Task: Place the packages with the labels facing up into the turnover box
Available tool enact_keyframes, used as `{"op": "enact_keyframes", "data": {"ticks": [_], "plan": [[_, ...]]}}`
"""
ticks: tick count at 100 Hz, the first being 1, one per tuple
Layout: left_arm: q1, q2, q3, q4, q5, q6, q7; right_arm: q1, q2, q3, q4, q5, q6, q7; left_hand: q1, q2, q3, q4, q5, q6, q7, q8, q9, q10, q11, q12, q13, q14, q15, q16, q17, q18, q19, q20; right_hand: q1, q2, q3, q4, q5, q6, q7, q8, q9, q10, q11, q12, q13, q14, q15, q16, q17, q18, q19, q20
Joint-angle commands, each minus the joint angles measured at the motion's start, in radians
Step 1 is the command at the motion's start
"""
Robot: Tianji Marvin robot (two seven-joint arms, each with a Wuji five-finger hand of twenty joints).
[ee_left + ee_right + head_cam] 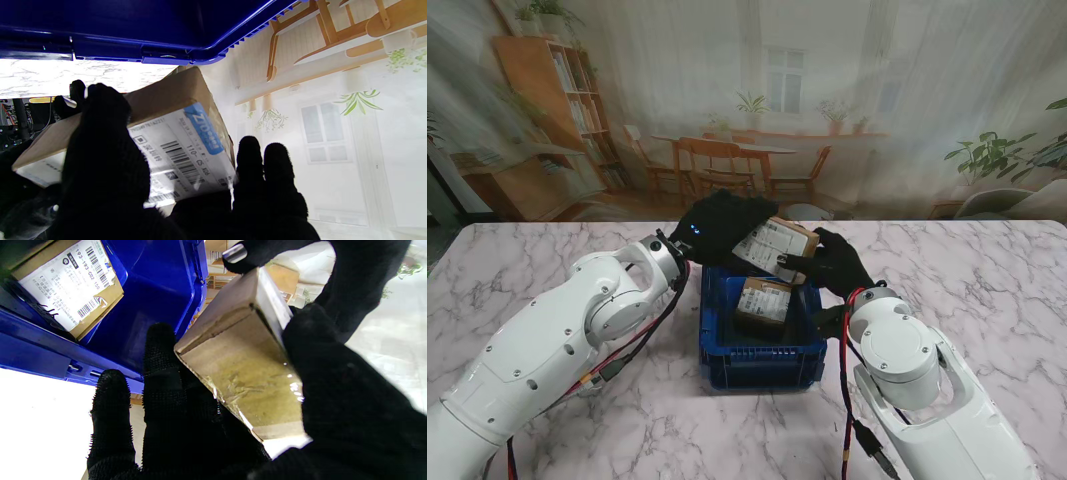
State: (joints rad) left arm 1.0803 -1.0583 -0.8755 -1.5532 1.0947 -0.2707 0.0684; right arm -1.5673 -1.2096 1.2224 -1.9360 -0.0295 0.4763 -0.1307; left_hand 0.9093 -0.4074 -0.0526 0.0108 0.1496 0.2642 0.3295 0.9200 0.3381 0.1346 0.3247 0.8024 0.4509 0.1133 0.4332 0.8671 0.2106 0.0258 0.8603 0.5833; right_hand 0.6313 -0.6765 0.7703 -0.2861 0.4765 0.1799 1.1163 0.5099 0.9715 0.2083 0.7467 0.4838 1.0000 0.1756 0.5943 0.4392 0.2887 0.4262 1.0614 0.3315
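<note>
Seen from the stand: on the left, the left hand (719, 226), black-gloved, grasps the far-left end of a cardboard box (777, 246) held in the air, tilted, over the far rim of the blue crate (757, 365); its white shipping label faces upward. To the right, the right hand (832, 262) closes on the box's opposite end, thumb and fingers (160, 350) wrapped around a taped brown face (the tape there looks glossy, so probably slick under the knit gloves). The box appears to be a stiff, light carton with firm edges; a hold across the two short ends, as here, seems the safest grip, since the flat faces offer little purchase. A second box (764, 300) already lies inside the crate, label up, toward the far wall, leaving free room toward the near side. The crate stands on a white marble-patterned table (987, 280), smooth and level. Behind the table hangs a printed backdrop (757, 110) showing a sunlit room with shelves, chairs and plants, not real furniture.
</note>
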Motion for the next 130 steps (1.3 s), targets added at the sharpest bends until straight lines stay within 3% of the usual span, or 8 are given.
{"op": "enact_keyframes", "data": {"ticks": [1,17,39,47,65,81,129,130], "plan": [[0.003,-0.008,0.004,-0.002,-0.004,-0.004,-0.028,-0.003,-0.005,-0.007,-0.014,0.006,0.005,0.010,0.228,0.116,0.236,0.090,0.065,-0.159,0.134,0.027,0.189,-0.124,0.131,0.211,0.058,-0.032,0.048,0.040,0.021,-0.035,0.040,0.032,0.194,0.133,0.236,0.052,0.046,-0.199,0.117,-0.005,0.092,-0.124,0.175,0.037,0.023,-0.013,0.040,0.009,0.003,-0.001,0.024,-0.005],[0.011,-0.009,0.000,-0.009,-0.010,0.004,-0.033,-0.003,-0.007,-0.005,-0.018,0.013,0.020,0.009,0.279,0.086,0.278,0.074,0.092,-0.161,0.204,0.010,0.294,-0.111,0.032,0.333,0.095,-0.023,0.076,0.078,0.048,-0.017,0.069,0.043,0.186,0.137,0.222,0.055,0.027,-0.171,0.094,-0.022,0.078,-0.116,0.168,0.030,0.010,-0.007,0.037,0.007,0.005,0.010,0.026,-0.006],[0.033,-0.007,-0.021,-0.036,-0.015,-0.001,-0.047,-0.003,-0.014,0.001,-0.018,0.048,0.037,0.000,0.302,0.083,0.357,0.088,0.130,-0.169,0.256,0.045,0.365,-0.111,-0.004,0.367,0.154,-0.002,0.052,0.271,0.079,-0.006,0.093,0.037,0.083,0.131,0.175,0.132,-0.032,-0.083,-0.070,-0.127,-0.013,-0.088,0.146,0.003,-0.076,0.011,0.022,-0.004,-0.012,0.022,0.019,-0.010],[0.038,-0.007,-0.027,-0.043,-0.020,-0.004,-0.054,-0.007,-0.015,0.005,-0.018,0.063,0.032,-0.001,0.297,0.078,0.373,0.094,0.138,-0.171,0.266,0.053,0.374,-0.111,-0.001,0.366,0.163,0.002,0.054,0.283,0.084,-0.002,0.101,0.040,-0.059,0.160,0.139,0.200,-0.062,-0.056,-0.267,-0.006,-0.127,-0.077,0.130,-0.003,-0.149,0.024,-0.019,-0.021,-0.042,0.028,-0.010,-0.019],[0.053,-0.010,-0.039,-0.058,-0.058,0.025,-0.083,-0.018,-0.013,0.012,-0.019,0.066,0.011,-0.001,0.291,0.061,0.387,0.099,0.157,-0.166,0.269,0.051,0.389,-0.104,-0.003,0.359,0.174,0.012,0.049,0.286,0.089,0.006,0.106,0.041,-0.253,0.137,0.008,0.167,-0.219,-0.055,-0.473,-0.106,-0.374,-0.048,-0.056,-0.117,-0.306,0.029,-0.190,-0.094,-0.144,0.046,-0.160,-0.070],[0.056,-0.011,-0.037,-0.062,-0.096,0.056,-0.124,-0.036,-0.010,0.028,-0.025,0.072,-0.012,0.001,0.291,0.039,0.394,0.097,0.201,-0.166,0.267,0.043,0.424,-0.101,-0.005,0.350,0.203,0.019,0.049,0.283,0.108,0.014,0.116,0.043,-0.303,0.171,-0.131,0.158,-0.347,-0.060,-0.596,-0.195,-0.634,-0.027,-0.236,-0.201,-0.477,0.026,-0.381,-0.192,-0.191,0.067,-0.303,-0.132],[0.058,-0.018,-0.019,-0.060,-0.185,0.118,-0.171,-0.157,-0.009,0.114,-0.024,-0.068,-0.176,-0.104,0.280,0.033,0.409,0.088,0.223,-0.158,0.265,0.039,0.444,-0.088,-0.019,0.341,0.222,0.029,0.029,0.285,0.124,0.025,0.127,0.041,-0.324,0.220,-0.135,0.166,-0.391,-0.081,-0.660,-0.225,-0.772,-0.037,-0.291,-0.237,-0.603,0.009,-0.465,-0.217,-0.257,-0.031,-0.393,-0.100],[0.057,-0.018,-0.018,-0.059,-0.185,0.118,-0.172,-0.162,-0.010,0.118,-0.024,-0.071,-0.183,-0.109,0.279,0.034,0.408,0.087,0.223,-0.158,0.265,0.038,0.444,-0.088,-0.019,0.341,0.222,0.029,0.029,0.284,0.125,0.025,0.128,0.041,-0.320,0.221,-0.139,0.167,-0.390,-0.081,-0.663,-0.213,-0.772,-0.038,-0.293,-0.239,-0.601,0.009,-0.472,-0.207,-0.250,-0.033,-0.432,-0.045]]}}
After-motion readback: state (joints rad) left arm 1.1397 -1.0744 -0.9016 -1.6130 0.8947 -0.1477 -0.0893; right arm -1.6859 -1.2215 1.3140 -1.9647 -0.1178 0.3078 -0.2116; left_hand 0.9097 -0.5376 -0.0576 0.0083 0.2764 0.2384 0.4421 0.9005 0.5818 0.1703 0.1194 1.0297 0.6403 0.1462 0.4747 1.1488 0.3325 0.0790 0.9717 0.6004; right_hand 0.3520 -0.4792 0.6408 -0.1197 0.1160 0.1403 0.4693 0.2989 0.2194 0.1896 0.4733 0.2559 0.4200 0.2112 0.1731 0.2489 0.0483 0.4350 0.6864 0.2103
